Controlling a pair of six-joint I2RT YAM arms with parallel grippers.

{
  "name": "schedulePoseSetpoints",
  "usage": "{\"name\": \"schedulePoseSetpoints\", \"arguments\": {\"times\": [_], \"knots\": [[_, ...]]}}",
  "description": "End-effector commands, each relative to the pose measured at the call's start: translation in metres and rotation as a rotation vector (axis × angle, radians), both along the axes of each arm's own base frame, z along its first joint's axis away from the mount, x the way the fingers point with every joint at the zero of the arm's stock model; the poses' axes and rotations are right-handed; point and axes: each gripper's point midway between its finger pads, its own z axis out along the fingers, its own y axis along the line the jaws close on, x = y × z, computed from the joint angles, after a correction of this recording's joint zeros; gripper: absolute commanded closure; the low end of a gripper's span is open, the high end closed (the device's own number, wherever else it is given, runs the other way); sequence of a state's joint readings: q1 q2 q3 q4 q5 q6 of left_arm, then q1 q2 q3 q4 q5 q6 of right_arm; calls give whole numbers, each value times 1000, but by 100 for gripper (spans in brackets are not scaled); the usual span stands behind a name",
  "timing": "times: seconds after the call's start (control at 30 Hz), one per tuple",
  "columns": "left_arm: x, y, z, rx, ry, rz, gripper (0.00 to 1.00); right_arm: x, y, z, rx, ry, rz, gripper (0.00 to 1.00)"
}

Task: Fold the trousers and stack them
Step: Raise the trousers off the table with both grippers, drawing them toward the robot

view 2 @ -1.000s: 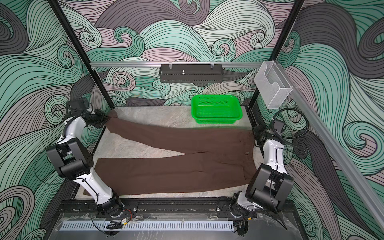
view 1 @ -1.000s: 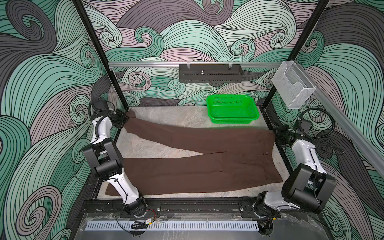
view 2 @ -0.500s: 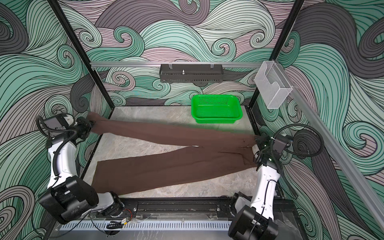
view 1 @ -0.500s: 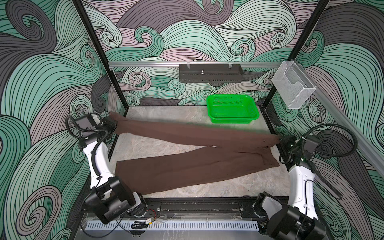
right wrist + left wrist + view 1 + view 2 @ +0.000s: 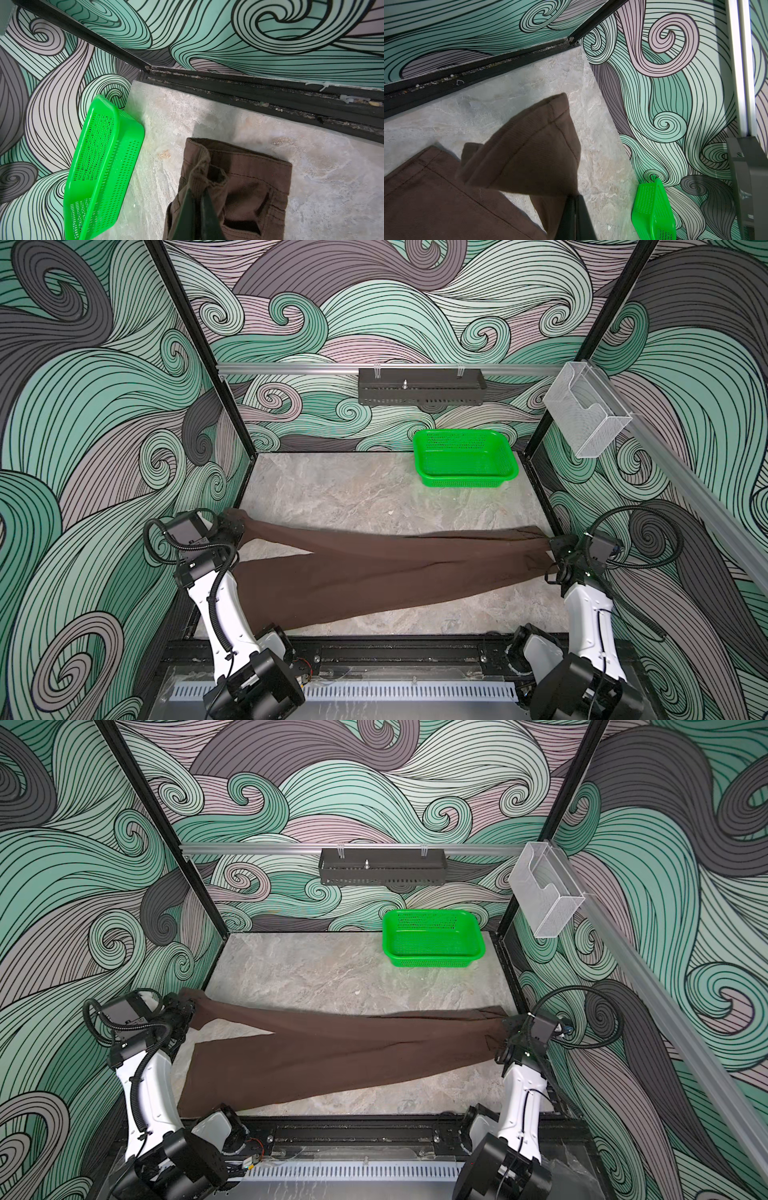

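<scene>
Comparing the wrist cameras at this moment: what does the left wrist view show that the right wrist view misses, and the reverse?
Only the left wrist view: the left claw shut on one leg hem, with the other leg's hem flat on the table. Only the right wrist view: the right claw shut on the waistband, beside a pocket opening. Both: the brown trousers, the green perforated basket, the grey marbled table and the swirl-patterned walls.
</scene>
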State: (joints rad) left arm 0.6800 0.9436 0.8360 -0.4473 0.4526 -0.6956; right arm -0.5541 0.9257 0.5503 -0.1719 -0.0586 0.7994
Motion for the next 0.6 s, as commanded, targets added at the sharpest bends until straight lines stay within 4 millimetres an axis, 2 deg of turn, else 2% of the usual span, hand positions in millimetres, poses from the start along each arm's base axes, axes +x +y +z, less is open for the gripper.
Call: {"name": "schedulePoseSetpoints", "arguments": {"times": [0.0,0.17,0.3,0.4,0.5,0.57], "knots": [[17,13,29,9,-99,19,100,24,-14,28,-5,-92,-40,100],[65,33,61,-80,-185,-10,100,84,-26,76,-27,-155,-4,100],[103,45,79,-129,-187,-63,100,131,-34,99,-39,-183,36,100],[113,47,84,-140,-205,-76,100,146,-37,95,-33,-165,54,100],[103,36,70,-132,-178,-99,100,138,-39,73,-38,-133,45,100],[90,25,55,-121,-151,-118,100,127,-40,52,-36,-99,40,100]]}}
